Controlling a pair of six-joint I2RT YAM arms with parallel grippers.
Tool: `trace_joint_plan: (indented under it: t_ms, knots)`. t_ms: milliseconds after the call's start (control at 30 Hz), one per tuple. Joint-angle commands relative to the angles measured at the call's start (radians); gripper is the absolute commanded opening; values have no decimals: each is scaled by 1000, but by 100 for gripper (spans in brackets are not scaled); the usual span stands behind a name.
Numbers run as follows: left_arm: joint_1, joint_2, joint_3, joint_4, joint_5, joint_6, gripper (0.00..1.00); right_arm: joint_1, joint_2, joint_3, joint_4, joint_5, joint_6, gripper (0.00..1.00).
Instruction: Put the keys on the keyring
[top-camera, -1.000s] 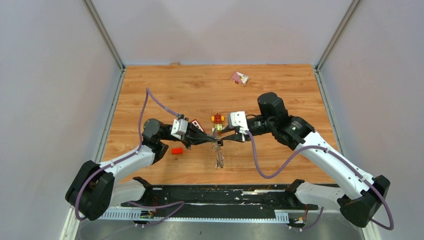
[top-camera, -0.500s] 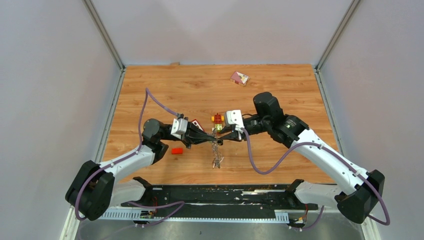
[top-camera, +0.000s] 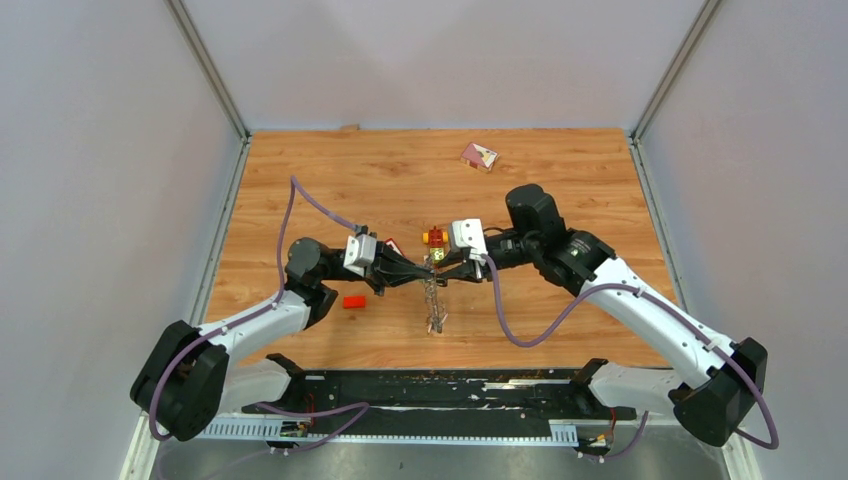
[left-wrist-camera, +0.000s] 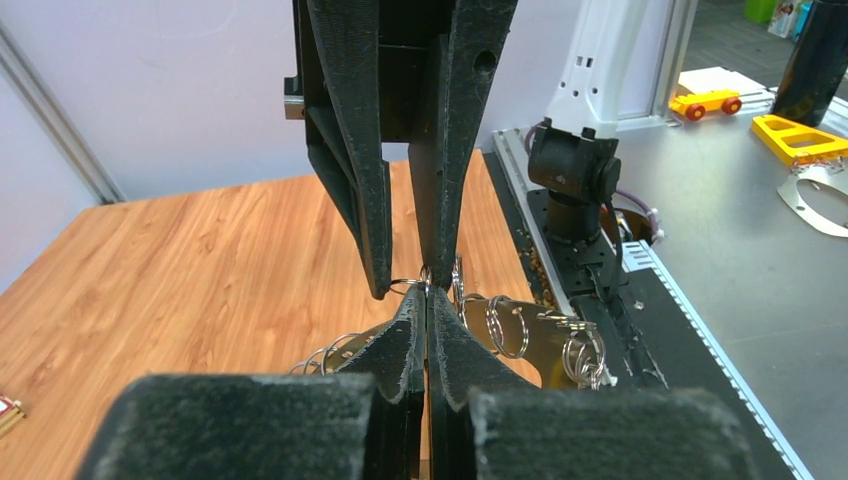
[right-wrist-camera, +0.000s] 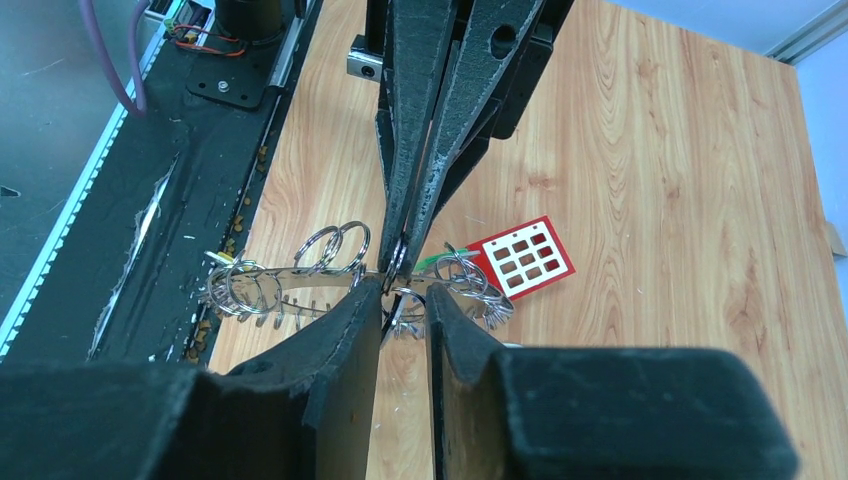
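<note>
Keyring (right-wrist-camera: 300, 272): silver band hung with small split rings. My left gripper (left-wrist-camera: 427, 292) is clamped on it; right gripper (right-wrist-camera: 402, 295) narrow (contact hidden, can't tell if gripping).

This is a robotics lab test cell. A wood-grain tabletop (top-camera: 560, 180) is walled on three sides by plain pale panels (top-camera: 430, 60) set in aluminium posts (top-camera: 210, 70). To the right of the left hand (left-wrist-camera: 427, 295) runs a black mounting rail (left-wrist-camera: 600, 300), with a purple cable (right-wrist-camera: 104, 48) nearby. Farther out on that side, a grey metal bench (left-wrist-camera: 740, 300) carries a yellow toy car (left-wrist-camera: 705, 102) and cut metal plates (left-wrist-camera: 820, 195).
</note>
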Motion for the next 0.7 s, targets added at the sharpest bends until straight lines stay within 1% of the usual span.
trace_joint_plan:
  t_ms: [0,233,500,667]
  knots:
    - [0,-29,28,59,-56,24,0,8,14,-13,52,-29,36,22]
    - [-1,-31,18,86,-86,6,0,7,17,-24,80,-4,54,17]
    - [-1,-32,7,106,-105,0,0,7,12,-26,95,9,74,15]
    - [-1,-32,5,72,-87,34,0,7,8,-22,114,39,106,1]
